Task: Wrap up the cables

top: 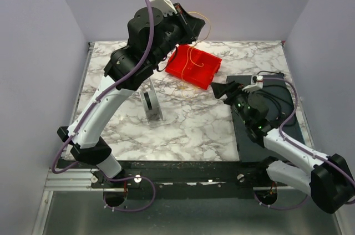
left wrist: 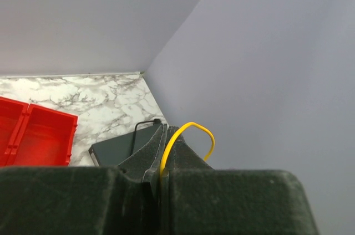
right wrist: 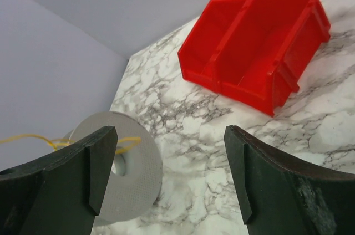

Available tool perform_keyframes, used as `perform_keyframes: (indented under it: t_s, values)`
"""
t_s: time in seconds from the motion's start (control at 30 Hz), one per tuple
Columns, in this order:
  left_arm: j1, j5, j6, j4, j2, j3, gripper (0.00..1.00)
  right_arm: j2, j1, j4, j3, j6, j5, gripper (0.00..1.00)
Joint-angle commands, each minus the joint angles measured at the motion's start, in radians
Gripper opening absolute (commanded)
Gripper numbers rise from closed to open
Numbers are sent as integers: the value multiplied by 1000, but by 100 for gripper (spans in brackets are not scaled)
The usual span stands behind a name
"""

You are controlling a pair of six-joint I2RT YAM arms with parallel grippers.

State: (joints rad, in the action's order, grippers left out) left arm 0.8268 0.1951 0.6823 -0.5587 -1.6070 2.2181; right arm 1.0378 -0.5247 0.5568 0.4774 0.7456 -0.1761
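We're over the marble table point(top: 188, 129), and the step in hand looks like feeding the cable to the spool rather than winding proper. The black pad point(top: 247, 149) lies on the right and the red bin point(top: 195, 67) sits at the back centre. The grey spool point(top: 151, 102) stands upright on its stand, near the bin's front left.

The left arm is reared high over the back of the table. The left gripper point(top: 193, 24) has its jaws pressed together on the cable point(left wrist: 191, 123), and in the wrist view a yellow loop pokes out from between them. From that pinch we see the cable drop across the bin and trail onto the marble just in front of it. The right wrist view also shows a yellow strand at the spool's hub; we cannot tell how many turns lie there.

The right gripper point(right wrist: 171, 132) sits low between pad and bin, jaws spread wide with nothing between them, facing the spool and bin.

Our call: early going, with most of the cable loose. Next, the right gripper needs to close on the slack strand near the spool, a hair-thin target, with the left holding the line taut. Slip there and the loop sags into the bin.
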Motion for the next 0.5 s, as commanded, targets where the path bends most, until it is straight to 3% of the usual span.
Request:
perform_keyframes:
  t_s: [0.0, 0.17, 0.47]
  values:
    - [6, 72, 18, 0, -6, 64, 0, -12, 0, 64, -89, 12, 110, 86]
    - [6, 92, 26, 11, -10, 85, 0, 61, -5, 199, -128, 35, 166, 87]
    - [18, 112, 45, 36, -12, 92, 0, 204, -15, 385, -28, 115, 236, 88]
